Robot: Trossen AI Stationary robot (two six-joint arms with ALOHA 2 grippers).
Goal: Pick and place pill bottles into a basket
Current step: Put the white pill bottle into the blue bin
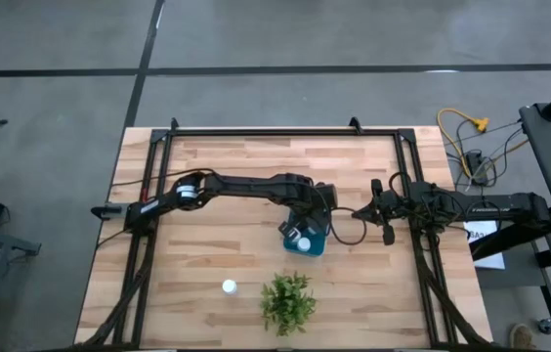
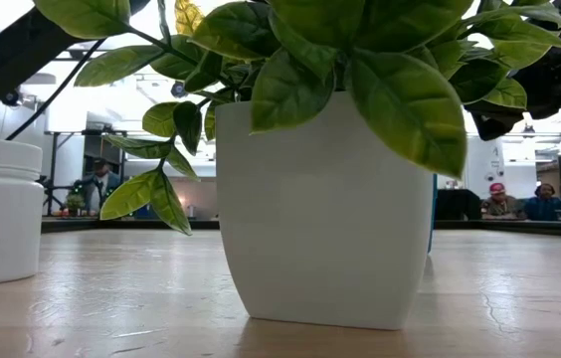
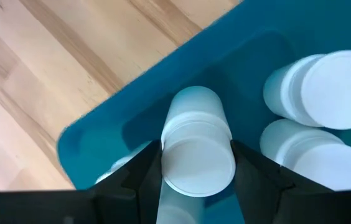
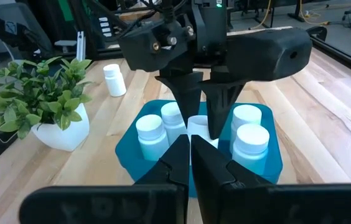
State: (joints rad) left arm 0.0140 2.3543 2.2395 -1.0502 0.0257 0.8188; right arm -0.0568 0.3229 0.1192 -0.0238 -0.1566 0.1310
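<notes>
The left gripper [image 4: 201, 121] hung over the teal basket [image 4: 269, 158], its fingers pinching 1 white pill bottle [image 3: 197, 146] held upright inside the basket — 4 more bottles [image 4: 250, 142] stood around it. 1 last bottle [image 1: 229, 286] stood on the wooden table [image 1: 217, 166], near the plant [image 1: 288, 301]. The right gripper [image 4: 190, 163] waited just beside the basket, fingers pressed together and holding nothing.

text: none legible | labels: none; pill bottles [image 4: 251, 142] plain white | signs: none
</notes>
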